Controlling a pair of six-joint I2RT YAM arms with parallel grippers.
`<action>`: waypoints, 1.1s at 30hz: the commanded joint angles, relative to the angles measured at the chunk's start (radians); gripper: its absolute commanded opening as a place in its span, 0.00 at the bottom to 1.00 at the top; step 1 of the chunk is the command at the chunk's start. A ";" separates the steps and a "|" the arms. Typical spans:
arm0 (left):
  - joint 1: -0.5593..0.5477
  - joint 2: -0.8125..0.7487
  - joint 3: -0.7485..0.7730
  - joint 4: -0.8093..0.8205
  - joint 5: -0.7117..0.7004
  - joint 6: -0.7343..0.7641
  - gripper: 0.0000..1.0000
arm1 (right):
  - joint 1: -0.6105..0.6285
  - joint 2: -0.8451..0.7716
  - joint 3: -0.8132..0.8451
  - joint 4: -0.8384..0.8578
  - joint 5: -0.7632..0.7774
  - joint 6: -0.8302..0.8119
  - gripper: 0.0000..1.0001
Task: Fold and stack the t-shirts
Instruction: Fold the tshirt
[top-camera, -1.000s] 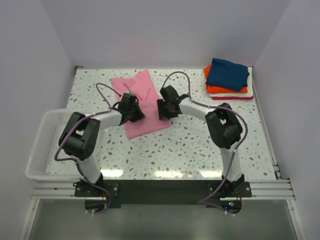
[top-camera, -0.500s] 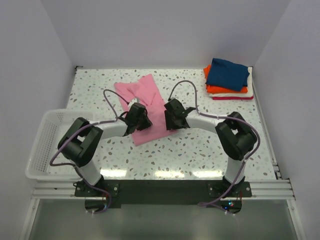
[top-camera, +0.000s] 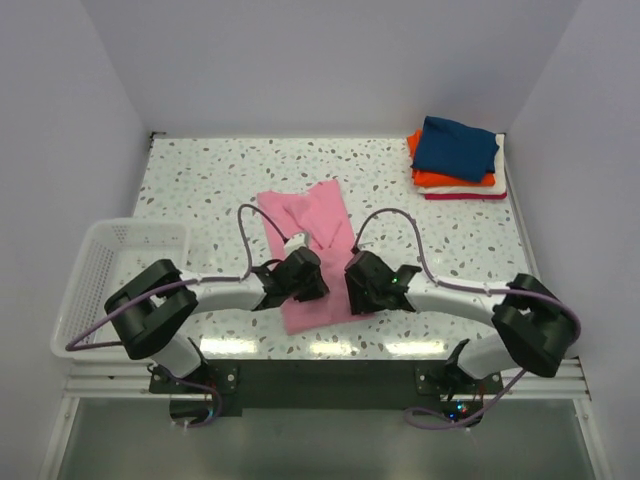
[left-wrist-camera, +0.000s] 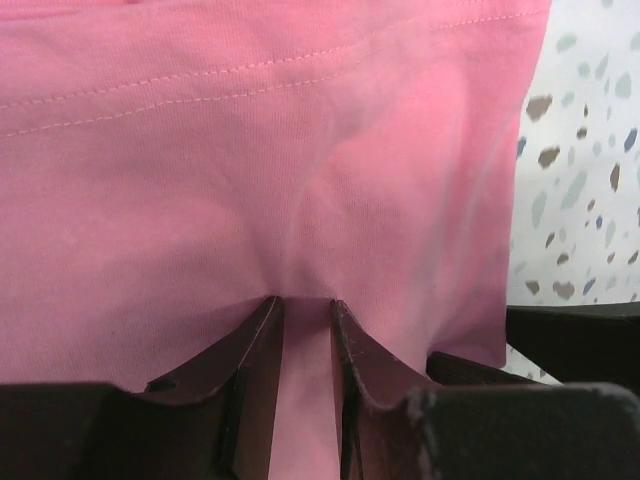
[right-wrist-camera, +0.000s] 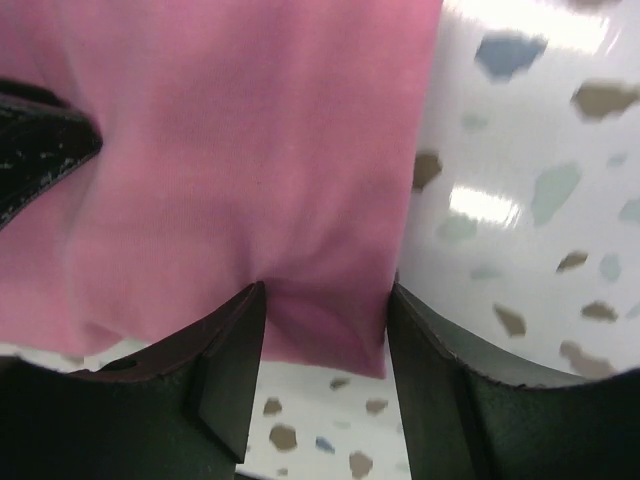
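T-shirt (top-camera: 320, 215) of light pink lies at centre of the top view, and I see the left gripper (left-wrist-camera: 305, 300) on its body and the right gripper (right-wrist-camera: 325, 290) half open at its near right corner, with the folded stack (top-camera: 455, 160) at upper right.

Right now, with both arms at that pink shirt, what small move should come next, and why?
Probably finish sliding the shirt toward the table's near side, then open and let go. The left end effector is on the pink t-shirt's body and the right end effector is half open at its near right corner, and it lies stretched out long on the table.
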 joint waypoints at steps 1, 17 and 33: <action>-0.075 -0.014 -0.057 -0.219 0.002 -0.046 0.31 | 0.039 -0.135 -0.086 -0.092 -0.038 0.127 0.55; -0.081 -0.247 -0.041 -0.308 0.004 0.110 0.41 | -0.006 -0.361 0.123 -0.214 0.070 0.014 0.62; 0.187 -0.512 0.008 -0.469 -0.168 0.078 0.48 | -0.252 0.256 0.524 0.076 -0.205 -0.095 0.53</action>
